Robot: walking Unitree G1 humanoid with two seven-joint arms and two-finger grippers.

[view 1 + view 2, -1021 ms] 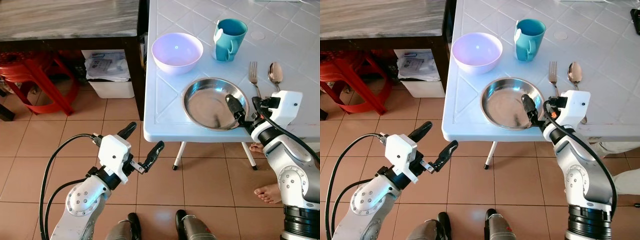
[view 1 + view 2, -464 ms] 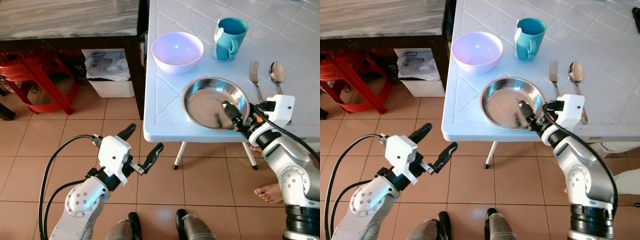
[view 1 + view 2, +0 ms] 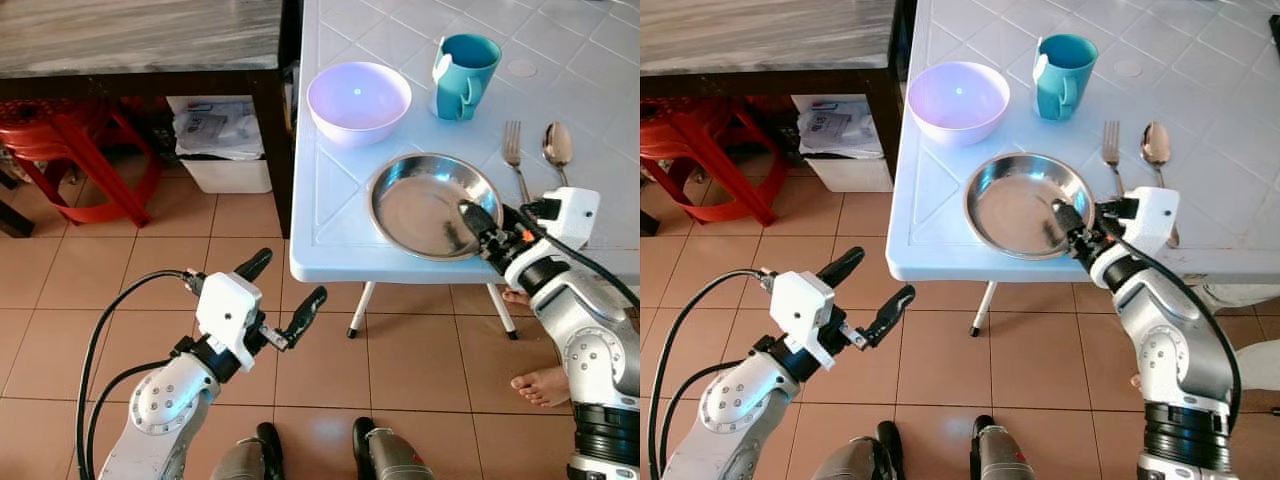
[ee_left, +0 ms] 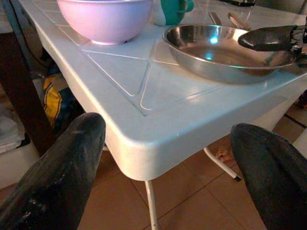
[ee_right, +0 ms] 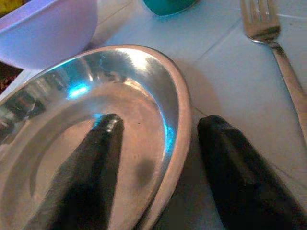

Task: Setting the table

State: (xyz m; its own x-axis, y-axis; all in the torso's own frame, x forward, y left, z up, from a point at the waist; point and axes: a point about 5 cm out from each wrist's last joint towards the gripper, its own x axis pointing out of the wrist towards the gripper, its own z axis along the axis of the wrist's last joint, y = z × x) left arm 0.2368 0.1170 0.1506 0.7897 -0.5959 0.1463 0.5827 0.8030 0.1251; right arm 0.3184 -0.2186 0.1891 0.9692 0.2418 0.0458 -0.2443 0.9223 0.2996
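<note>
Head-camera and wrist views of a white tiled plastic table being set. A shallow round stainless-steel plate lies near the table's front edge. Behind it stand a lilac plastic bowl and, further right, a teal ceramic mug. A metal fork and a metal spoon lie side by side on the table to the right of the plate.

The right gripper straddles the plate's right rim: one black finger lies inside the dish, the other outside on the table surface. The fingers stand apart with the rim between them; a gap shows on each side of the rim, so they are not clamped on it.

The left gripper hangs in front of the table about level with its top, over the terracotta tiled floor, its two fingers spread wide and holding nothing.

Left of the table are a red plastic stool and a white bin under a dark-framed counter. A person's bare feet rest on the floor beneath the table's right side.
</note>
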